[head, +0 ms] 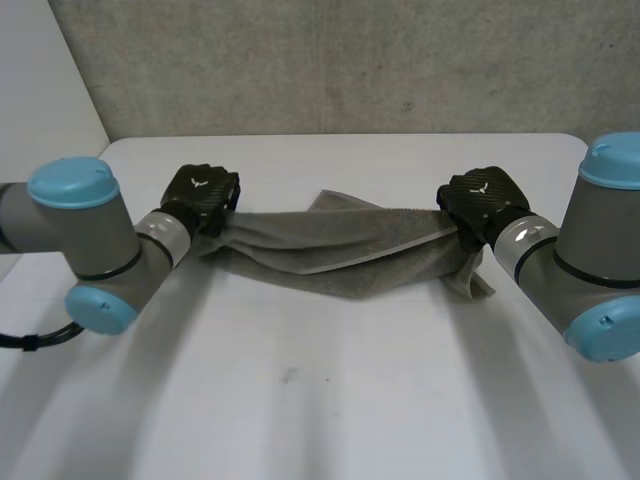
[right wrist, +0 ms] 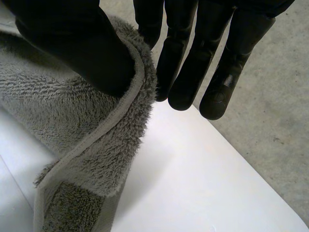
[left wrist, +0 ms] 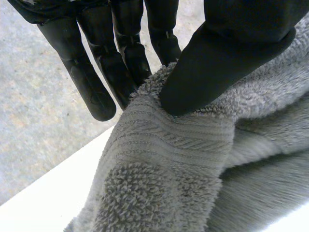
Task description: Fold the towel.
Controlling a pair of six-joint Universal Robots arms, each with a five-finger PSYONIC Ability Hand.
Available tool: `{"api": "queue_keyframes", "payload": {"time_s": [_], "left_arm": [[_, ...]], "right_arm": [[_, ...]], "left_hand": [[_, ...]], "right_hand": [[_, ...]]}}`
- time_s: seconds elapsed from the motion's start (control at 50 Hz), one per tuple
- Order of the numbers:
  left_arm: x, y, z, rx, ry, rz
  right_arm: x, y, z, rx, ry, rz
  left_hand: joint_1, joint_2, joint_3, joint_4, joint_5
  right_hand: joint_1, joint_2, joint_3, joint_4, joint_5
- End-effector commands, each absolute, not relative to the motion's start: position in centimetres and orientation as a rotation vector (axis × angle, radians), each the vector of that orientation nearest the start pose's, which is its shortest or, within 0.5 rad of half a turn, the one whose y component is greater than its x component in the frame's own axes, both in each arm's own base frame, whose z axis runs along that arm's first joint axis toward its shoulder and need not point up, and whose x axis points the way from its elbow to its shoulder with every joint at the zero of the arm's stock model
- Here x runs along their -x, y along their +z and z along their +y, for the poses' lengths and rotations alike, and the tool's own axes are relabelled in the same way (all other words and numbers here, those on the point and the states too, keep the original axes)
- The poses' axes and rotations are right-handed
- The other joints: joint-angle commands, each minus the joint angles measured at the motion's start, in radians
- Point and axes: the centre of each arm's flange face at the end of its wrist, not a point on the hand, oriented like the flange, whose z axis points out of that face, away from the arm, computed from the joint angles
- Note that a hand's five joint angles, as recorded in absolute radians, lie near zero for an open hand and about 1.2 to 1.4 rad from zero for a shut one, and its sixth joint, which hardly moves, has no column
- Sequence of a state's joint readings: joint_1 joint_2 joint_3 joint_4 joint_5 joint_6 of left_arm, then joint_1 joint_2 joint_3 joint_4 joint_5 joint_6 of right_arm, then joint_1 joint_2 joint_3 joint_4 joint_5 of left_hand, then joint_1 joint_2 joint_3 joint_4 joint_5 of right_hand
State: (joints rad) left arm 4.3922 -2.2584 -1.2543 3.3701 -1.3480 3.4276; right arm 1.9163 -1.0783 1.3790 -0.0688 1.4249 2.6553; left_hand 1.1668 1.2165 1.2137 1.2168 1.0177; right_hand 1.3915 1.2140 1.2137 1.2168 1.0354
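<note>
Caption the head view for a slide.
Grey towel stretched over the table, pinched by left robot hand and right robot hand.

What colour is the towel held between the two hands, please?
The towel is plain grey, with a ribbed woven band near its edge, clearest in the left wrist view.

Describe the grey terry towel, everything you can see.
The grey terry towel has looped pile, a flat woven band and a hemmed edge. Bunched lengthwise, it spans between the black left hand and black right hand, each pinching one end with thumb against fingers. Its middle sags over the white table; contact there is unclear. A corner hangs below the right hand.
</note>
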Motion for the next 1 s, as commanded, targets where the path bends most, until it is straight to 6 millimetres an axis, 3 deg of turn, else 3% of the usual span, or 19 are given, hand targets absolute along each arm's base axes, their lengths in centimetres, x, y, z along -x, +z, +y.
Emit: {"api": "queue_keyframes", "payload": {"time_s": [0.02,0.16,0.2,0.26,0.36,0.4,0.42,0.46,0.56,0.68,0.7,0.72,0.74,0.76,0.78,0.86,0.92,0.98,1.0], "left_arm": [[26.3,19.4,-31.0,-1.009,-2.095,2.394],[25.6,21.0,-27.0,-1.042,-2.043,2.446],[25.1,23.2,-25.6,-1.043,-2.094,2.412],[24.9,24.6,-25.3,-1.033,-2.156,2.368],[24.8,24.6,-25.8,-1.009,-2.164,2.376],[25.2,21.9,-27.2,-1.024,-2.081,2.441],[25.2,21.8,-27.2,-1.025,-2.081,2.441],[25.8,18.7,-29.6,-1.019,-2.025,2.481],[26.9,15.1,-32.9,-1.021,-2.002,2.498],[27.7,14.4,-37.2,-0.927,-2.112,2.388],[27.6,14.7,-37.6,-0.901,-2.121,2.369],[27.6,14.7,-37.6,-0.901,-2.121,2.369],[27.5,15.0,-37.8,-0.879,-2.121,2.359],[27.5,15.0,-37.8,-0.879,-2.121,2.359],[27.4,15.5,-37.7,-0.861,-2.123,2.349],[27.1,18.6,-35.6,-0.842,-2.166,2.308],[27.2,19.2,-34.3,-0.86,-2.17,2.311],[28.6,20.6,-29.4,-0.966,-2.196,2.314],[28.6,20.6,-29.4,-0.966,-2.196,2.315]], "right_arm": [[-26.5,20.6,-31.4,1.106,-1.949,2.171],[-26.0,22.5,-31.3,1.078,-2.003,2.151],[-26.0,22.7,-31.3,1.077,-2.009,2.147],[-26.0,22.7,-31.2,1.077,-2.009,2.147],[-26.1,22.5,-31.0,1.086,-1.997,2.147],[-26.2,22.2,-31.0,1.091,-1.986,2.151],[-26.3,21.9,-30.9,1.097,-1.976,2.155],[-26.4,21.6,-30.9,1.102,-1.963,2.16],[-26.5,20.2,-31.1,1.115,-1.916,2.189],[-26.6,18.9,-31.2,1.127,-1.879,2.212],[-26.6,18.8,-31.2,1.128,-1.873,2.215],[-26.6,18.8,-31.2,1.128,-1.873,2.215],[-26.6,18.8,-31.2,1.127,-1.871,2.214],[-26.6,18.8,-31.2,1.127,-1.871,2.214],[-26.6,18.8,-31.2,1.128,-1.873,2.215],[-26.6,18.8,-31.2,1.128,-1.874,2.213],[-26.6,18.8,-31.3,1.126,-1.877,2.213],[-26.6,18.8,-31.3,1.125,-1.878,2.216],[-26.6,18.8,-31.3,1.125,-1.878,2.216]], "left_hand": [[0.229,0.18,0.183,0.18,0.204],[0.229,0.18,0.183,0.18,0.204],[0.229,0.18,0.183,0.18,0.204],[0.229,0.18,0.183,0.18,0.204],[0.229,0.18,0.183,0.18,0.204],[0.229,0.18,0.183,0.18,0.204],[0.229,0.18,0.183,0.18,0.204],[0.229,0.18,0.183,0.18,0.204],[0.229,0.18,0.183,0.18,0.204],[0.212,0.163,0.165,0.162,0.187],[-0.299,-0.349,-0.346,-0.349,-0.325],[-0.304,-0.354,-0.351,-0.354,-0.33],[-0.772,-0.822,-0.819,-0.822,-0.798],[-0.777,-0.827,-0.824,-0.827,-0.802],[-0.937,-0.987,-0.984,-0.987,-0.962],[-0.948,-0.997,-0.994,-0.998,-0.973],[-0.936,-0.985,-0.983,-0.986,-0.961],[-0.895,-0.945,-0.942,-0.945,-0.92],[-0.895,-0.944,-0.941,-0.945,-0.92]], "right_hand": [[0.005,0.182,0.183,0.179,0.186],[0.005,0.182,0.183,0.179,0.186],[0.005,0.182,0.183,0.179,0.186],[0.005,0.182,0.183,0.179,0.186],[0.005,0.182,0.183,0.179,0.186],[0.005,0.182,0.183,0.179,0.186],[0.005,0.182,0.183,0.179,0.186],[0.005,0.182,0.183,0.179,0.186],[0.005,0.182,0.183,0.179,0.186],[0.005,0.182,0.183,0.179,0.186],[0.005,0.182,0.183,0.179,0.186],[0.005,0.182,0.183,0.179,0.186],[0.005,0.182,0.183,0.179,0.186],[0.005,0.182,0.183,0.179,0.186],[0.005,0.182,0.183,0.179,0.186],[0.005,0.182,0.183,0.179,0.186],[0.005,0.182,0.183,0.179,0.186],[0.005,0.182,0.183,0.179,0.186],[0.005,0.182,0.183,0.179,0.186]]}}
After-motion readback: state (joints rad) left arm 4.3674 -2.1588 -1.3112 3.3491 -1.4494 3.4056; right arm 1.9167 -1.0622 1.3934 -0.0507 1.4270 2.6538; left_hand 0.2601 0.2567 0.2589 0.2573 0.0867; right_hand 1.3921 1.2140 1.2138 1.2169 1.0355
